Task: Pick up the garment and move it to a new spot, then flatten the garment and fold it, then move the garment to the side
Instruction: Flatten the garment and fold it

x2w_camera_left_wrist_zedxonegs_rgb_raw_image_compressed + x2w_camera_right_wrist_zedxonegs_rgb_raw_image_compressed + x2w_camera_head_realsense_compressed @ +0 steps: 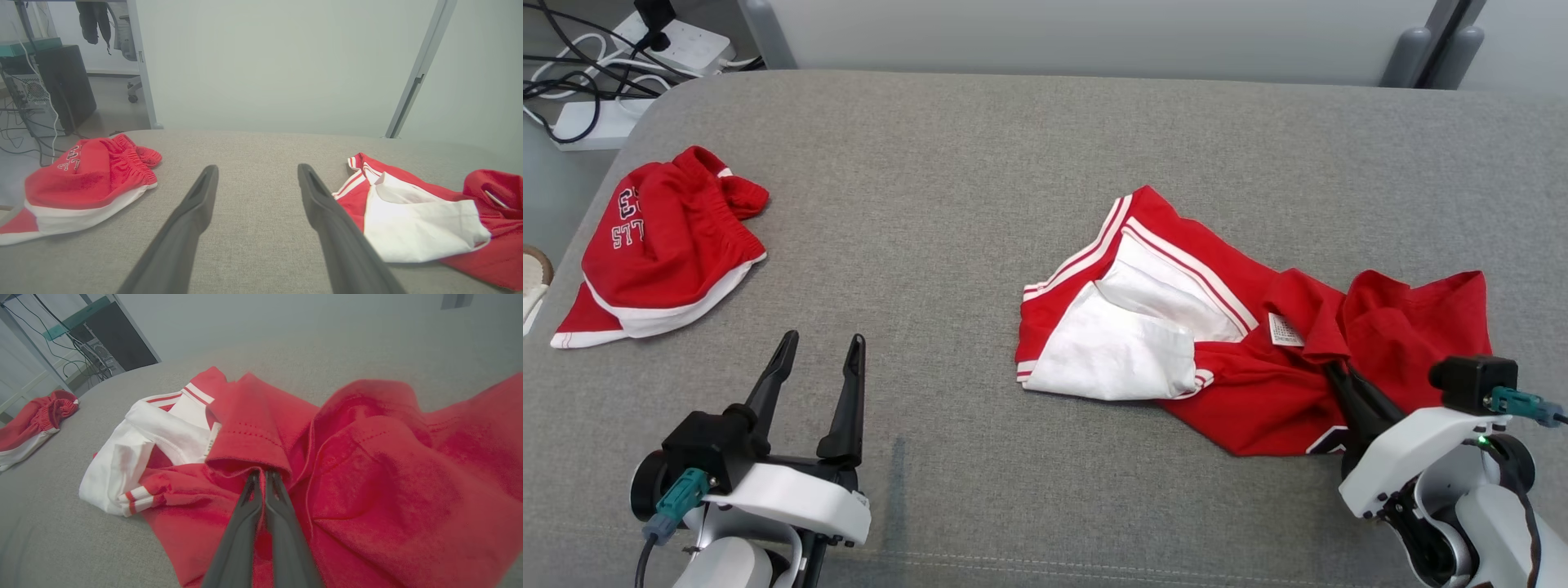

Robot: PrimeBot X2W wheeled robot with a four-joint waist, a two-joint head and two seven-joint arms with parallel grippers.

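Closest to us, our left gripper (821,341) stands spread and empty while our right gripper (1339,371) pinches a hem fold of the crumpled red-and-white shirt (1241,400) right of centre on the grey tabletop (947,163); we judge it limp and light, sure to sag, so hems grip best.

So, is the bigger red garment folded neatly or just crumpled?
Crumpled: the garment lies bunched in uneven folds, its white sleeve flopped over.
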